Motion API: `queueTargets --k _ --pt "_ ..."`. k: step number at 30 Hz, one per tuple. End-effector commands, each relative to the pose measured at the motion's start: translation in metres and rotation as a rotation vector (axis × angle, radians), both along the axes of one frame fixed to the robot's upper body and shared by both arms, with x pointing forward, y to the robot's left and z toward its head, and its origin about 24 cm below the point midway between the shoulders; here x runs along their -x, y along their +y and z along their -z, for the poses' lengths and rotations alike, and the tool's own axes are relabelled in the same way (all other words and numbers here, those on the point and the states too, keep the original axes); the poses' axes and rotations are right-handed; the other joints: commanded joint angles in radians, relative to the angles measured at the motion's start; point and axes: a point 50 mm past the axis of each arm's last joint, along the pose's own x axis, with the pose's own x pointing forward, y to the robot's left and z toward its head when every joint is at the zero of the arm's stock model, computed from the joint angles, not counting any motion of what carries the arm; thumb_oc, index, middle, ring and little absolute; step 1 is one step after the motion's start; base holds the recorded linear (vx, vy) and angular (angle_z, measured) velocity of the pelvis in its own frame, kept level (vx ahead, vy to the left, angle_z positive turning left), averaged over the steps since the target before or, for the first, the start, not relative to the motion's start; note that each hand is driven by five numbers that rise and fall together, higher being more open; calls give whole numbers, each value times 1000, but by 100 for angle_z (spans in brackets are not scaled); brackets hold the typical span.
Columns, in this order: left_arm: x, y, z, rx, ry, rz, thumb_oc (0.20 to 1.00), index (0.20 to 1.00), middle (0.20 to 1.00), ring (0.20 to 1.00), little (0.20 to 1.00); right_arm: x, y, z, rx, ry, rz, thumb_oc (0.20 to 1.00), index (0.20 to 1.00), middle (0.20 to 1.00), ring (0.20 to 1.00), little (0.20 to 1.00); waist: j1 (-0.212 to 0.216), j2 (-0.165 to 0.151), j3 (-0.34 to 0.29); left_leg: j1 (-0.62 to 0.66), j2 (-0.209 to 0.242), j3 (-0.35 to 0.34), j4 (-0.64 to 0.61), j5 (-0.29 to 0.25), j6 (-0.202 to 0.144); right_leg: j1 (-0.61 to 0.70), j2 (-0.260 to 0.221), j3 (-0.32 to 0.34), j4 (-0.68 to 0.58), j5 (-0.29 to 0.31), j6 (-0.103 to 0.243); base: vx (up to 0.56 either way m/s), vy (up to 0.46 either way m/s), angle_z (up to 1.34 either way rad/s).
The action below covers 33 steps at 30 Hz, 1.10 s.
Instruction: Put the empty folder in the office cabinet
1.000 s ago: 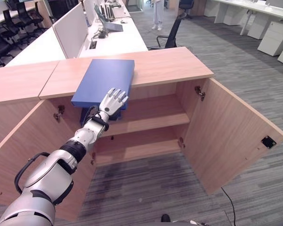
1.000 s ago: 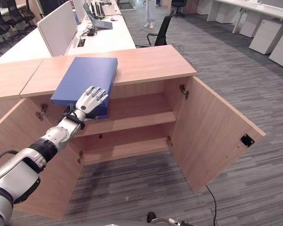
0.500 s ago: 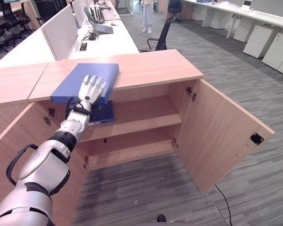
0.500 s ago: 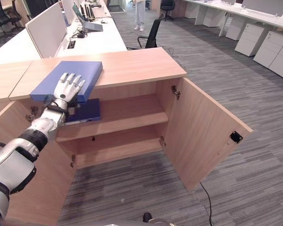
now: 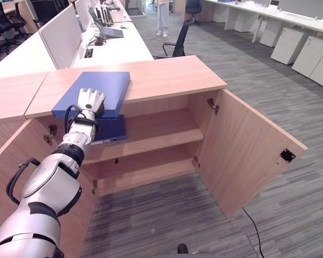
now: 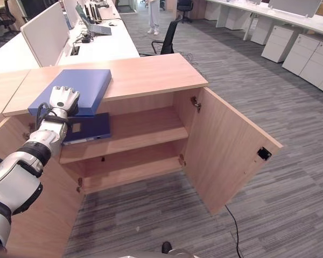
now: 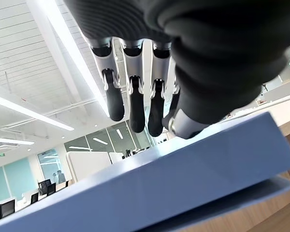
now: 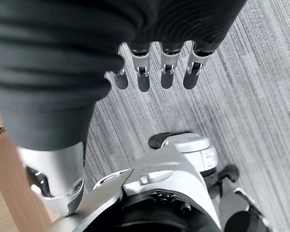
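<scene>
Fingers point(image 7: 130, 104) of the left hand point(image 5: 90, 101) closing above the blue folder point(image 5: 104, 91) on the cabinet top point(image 5: 167, 78)

No legible text, label or number on any surface in view.

A blue folder point(image 5: 99, 92) is seen flat on the cabinet point(image 5: 172, 78) top, overhanging its front edge. Both cabinet doors are open.

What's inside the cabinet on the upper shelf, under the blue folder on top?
A darker blue folder lies flat at the upper shelf's left end. The left hand and top folder cover its back part.
</scene>
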Motion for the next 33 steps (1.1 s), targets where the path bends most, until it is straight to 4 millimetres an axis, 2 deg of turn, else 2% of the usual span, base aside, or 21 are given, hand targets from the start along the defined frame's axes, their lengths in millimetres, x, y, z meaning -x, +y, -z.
queueTargets --k 1,6,13,17,25,33 --pt "-6 26 -58 96 -150 -116 200 200 200 200 200 -5 8 2 -22 -11 5 1000 1000 1000 1000 1000 -29 -29 -1 18 -16 -10 2 -62 -18 107 -56 7 4 -70 148 0 0 0" --pt "-3 29 -41 167 -102 -126 200 200 200 200 200 -2 8 2 -23 -3 8 1000 1000 1000 1000 1000 -31 -32 2 17 -15 -7 2 -62 -17 104 -55 10 3 -70 149 0 0 0" --pt "-2 29 -39 153 -93 -124 200 200 200 200 200 1 8 2 -27 3 21 1000 1000 1000 1000 1000 -30 -40 6 13 -14 -10 2 -61 -17 101 -54 10 3 -68 149 0 0 0" --pt "-2 29 -43 151 -110 -119 200 200 200 200 200 0 8 2 -28 0 22 1000 1000 1000 1000 1000 -29 -42 8 13 -14 -10 2 -62 -18 100 -54 11 3 -68 149 0 0 0" --pt "-8 16 -69 146 -210 -51 200 200 200 200 200 -3 12 3 -31 0 5 1000 1000 1000 1000 1000 -22 -37 6 19 -16 -19 2 -64 -18 111 -53 2 3 -74 148 0 0 0" --pt "-9 14 -88 106 -266 -30 200 200 200 200 200 -6 10 2 -26 -9 5 1000 1000 1000 1000 1000 -19 -28 3 25 -16 -20 2 -66 -20 115 -53 -1 2 -77 148 0 0 0"
